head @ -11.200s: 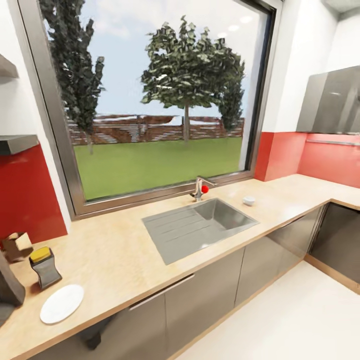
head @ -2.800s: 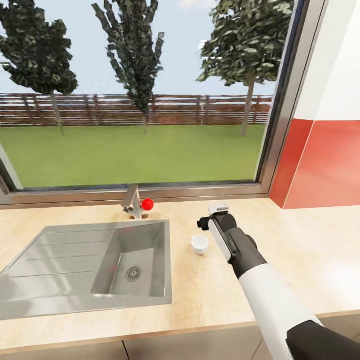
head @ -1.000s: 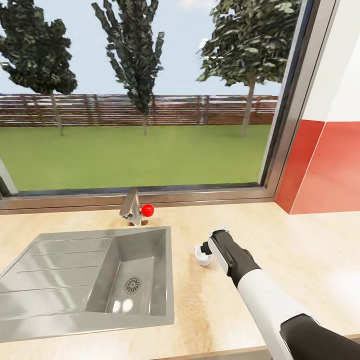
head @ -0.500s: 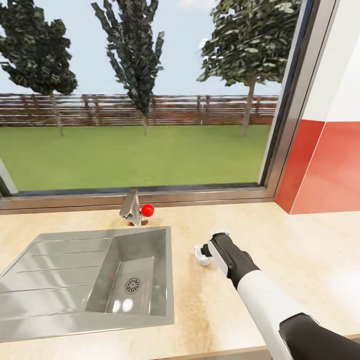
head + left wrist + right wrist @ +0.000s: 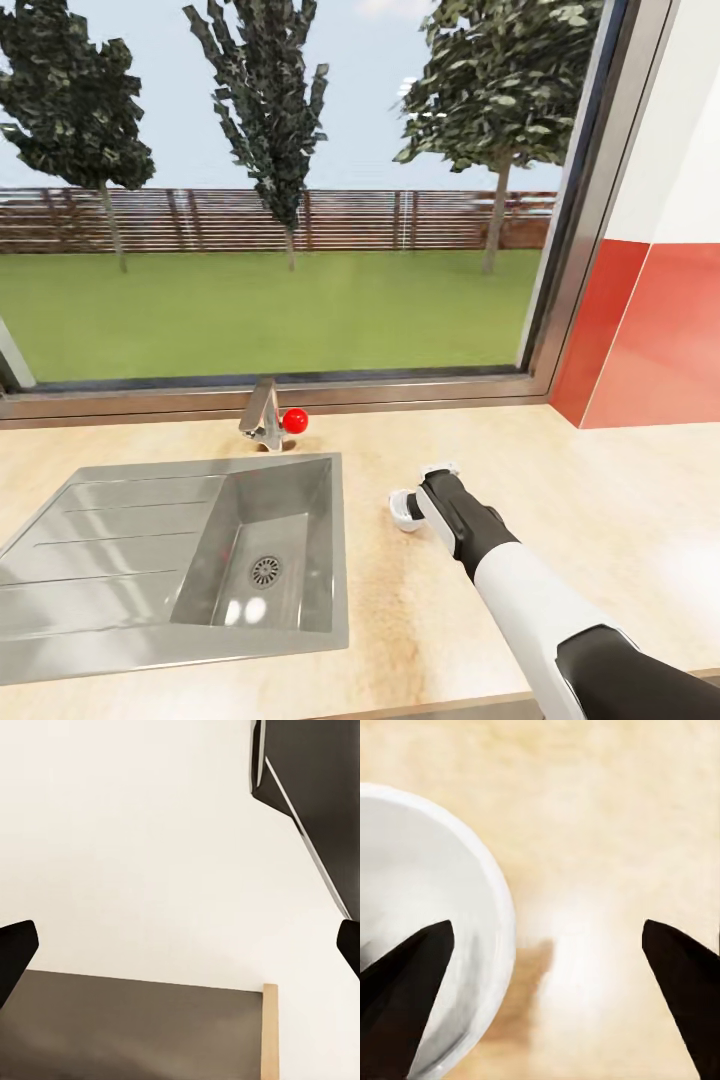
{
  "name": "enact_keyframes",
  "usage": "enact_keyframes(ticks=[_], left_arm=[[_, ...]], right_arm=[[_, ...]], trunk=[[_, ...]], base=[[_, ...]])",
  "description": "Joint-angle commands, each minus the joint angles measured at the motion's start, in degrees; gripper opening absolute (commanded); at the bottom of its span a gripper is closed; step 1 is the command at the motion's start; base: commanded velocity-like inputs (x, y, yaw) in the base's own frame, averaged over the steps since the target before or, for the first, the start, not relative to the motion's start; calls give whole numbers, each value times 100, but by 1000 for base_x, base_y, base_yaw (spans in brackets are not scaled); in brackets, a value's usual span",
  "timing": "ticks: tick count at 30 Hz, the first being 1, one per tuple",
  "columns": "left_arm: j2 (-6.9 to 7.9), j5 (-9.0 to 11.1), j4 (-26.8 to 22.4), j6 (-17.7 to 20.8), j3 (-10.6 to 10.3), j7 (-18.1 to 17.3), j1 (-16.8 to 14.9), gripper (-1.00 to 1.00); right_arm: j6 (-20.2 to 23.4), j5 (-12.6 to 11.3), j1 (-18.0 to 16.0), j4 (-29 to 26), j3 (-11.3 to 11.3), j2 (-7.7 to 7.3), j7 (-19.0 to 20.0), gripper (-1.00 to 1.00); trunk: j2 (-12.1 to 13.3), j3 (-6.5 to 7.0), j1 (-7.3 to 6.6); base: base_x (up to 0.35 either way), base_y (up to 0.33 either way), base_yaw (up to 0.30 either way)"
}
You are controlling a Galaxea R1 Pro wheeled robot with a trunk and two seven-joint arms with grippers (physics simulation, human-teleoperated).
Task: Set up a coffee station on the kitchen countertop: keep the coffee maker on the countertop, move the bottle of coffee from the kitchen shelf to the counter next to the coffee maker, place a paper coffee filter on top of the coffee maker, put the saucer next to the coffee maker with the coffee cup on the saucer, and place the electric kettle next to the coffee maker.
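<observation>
Cup (image 5: 424, 945) rim sits between spread right gripper (image 5: 547, 967) fingers (image 5: 405, 997), one inside, for a rim pinch off the surface (image 5: 560, 480); left fingers (image 5: 15, 952) also apart.

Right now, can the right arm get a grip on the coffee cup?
Probably yes. The right gripper is already at the coffee cup, open, with one fingertip inside the rim and the other outside. Nothing on the countertop blocks it.
</observation>
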Motion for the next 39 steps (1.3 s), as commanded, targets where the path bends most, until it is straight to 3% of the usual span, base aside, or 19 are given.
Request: enact_keyframes(ticks=[1,39], left_arm=[[-2,-61,-4,19,48,17,-2,100],[26,-67,-21,10,67,51,-2,100]], right_arm=[[18,-60,-5,-3,28,-4,-51,-100],[18,-69,-5,-60,35,14,-43,-100]], trunk=[[-12,-11,4],[-12,-11,4]], base=[[0,0,0],[-3,-1,0]])
